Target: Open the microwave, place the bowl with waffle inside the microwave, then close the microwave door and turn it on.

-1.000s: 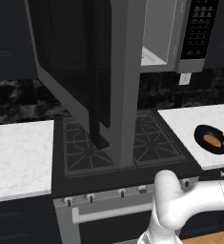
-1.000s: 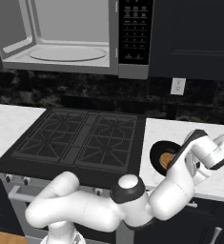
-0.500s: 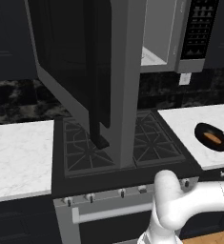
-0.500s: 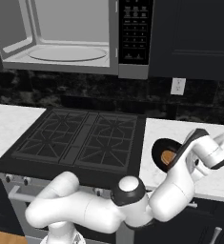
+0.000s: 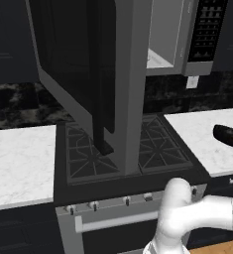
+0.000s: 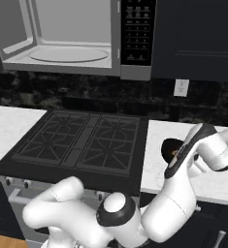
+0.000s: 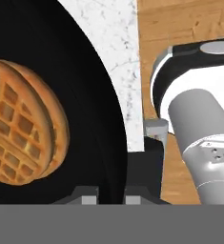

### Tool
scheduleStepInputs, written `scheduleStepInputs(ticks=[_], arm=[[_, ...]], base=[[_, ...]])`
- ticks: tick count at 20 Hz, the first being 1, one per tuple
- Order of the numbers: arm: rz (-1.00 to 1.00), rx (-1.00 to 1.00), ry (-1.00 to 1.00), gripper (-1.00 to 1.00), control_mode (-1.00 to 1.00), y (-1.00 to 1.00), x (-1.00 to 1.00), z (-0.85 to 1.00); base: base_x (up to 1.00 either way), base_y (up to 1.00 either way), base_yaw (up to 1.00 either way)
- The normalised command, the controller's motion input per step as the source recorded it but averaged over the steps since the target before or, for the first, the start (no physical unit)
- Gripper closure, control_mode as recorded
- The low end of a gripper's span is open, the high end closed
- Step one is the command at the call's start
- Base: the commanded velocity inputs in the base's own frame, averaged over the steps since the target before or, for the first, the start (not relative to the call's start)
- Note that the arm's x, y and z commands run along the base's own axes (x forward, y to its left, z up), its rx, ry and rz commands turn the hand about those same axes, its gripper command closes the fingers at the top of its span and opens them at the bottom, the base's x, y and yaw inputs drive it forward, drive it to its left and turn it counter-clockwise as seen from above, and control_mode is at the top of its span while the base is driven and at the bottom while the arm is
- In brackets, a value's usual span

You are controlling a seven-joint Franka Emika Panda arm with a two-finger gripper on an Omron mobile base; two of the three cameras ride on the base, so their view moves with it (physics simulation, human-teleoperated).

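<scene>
Just over the white table (image 6: pixel 154 140), just right of the black stove (image 6: pixel 81 140), with the bowl (image 7: pixel 61 57) low and tipped steeply and the waffle (image 7: pixel 23 124) tilted inside it, grid side up. Reached from above and from the robot's right, with the jaws lowered over the near rim rather than over the middle of the dish.

Seen along the hand: bowl to the left of the jaws, a thin strip of table, wooden floor and the robot's own arm to the right, the curved wall running straight down into the gap. One of the two fingertips (image 7: pixel 87 194) inside the rim, the other outside, so the wall is straddled edge-on. No long axis to speak of, the bowl being round; only the rim's tangent, crossed squarely by the closing line. Waffle well clear of the inner tip, not touched.

Jaws drawn in to a narrow slot, that slot filled entirely by black bowl wall. Judged to be clenched on the rim, grasping the bowl and nothing else; how firm the pinch is cannot be told.

Up and to the left across the stove: the microwave (image 6: pixel 135 34), cavity open and turntable bare, its floor well above the table. Microwave door (image 5: pixel 88 74) swung fully out toward the robot on its left-hand hinge, hanging over the left half of the stove. Likely next: lift further, carry level up and leftward, enter from the right of that door edge. A one-sided rim hold, so a risk of more tilt and a sliding waffle.
</scene>
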Motion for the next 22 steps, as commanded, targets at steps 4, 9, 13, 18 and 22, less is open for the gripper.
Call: scheduleStepInputs(ticks=[4, 9, 13, 18, 22], arm=[[-0.07, -0.03, -0.51, 1.0, -1.0, 1.0, -1.0, 1.0], [-0.05, -0.15, -0.58, 1.0, -1.0, 1.0, -0.94, 1.0], [-0.02, -0.18, -0.58, 1.0, -1.0, 1.0, -0.71, 1.0], [0.07, -0.23, -0.32, 1.0, -1.0, 1.0, -0.66, 1.0], [0.18, -0.24, -0.15, 1.0, -1.0, 1.0, -0.71, 1.0]], base=[[0.0, 0.0, 0.0], [0.0, 0.0, 0.0], [0.0, 0.0, 0.0], [0.0, 0.0, 0.0], [0.0, 0.0, 0.0]])
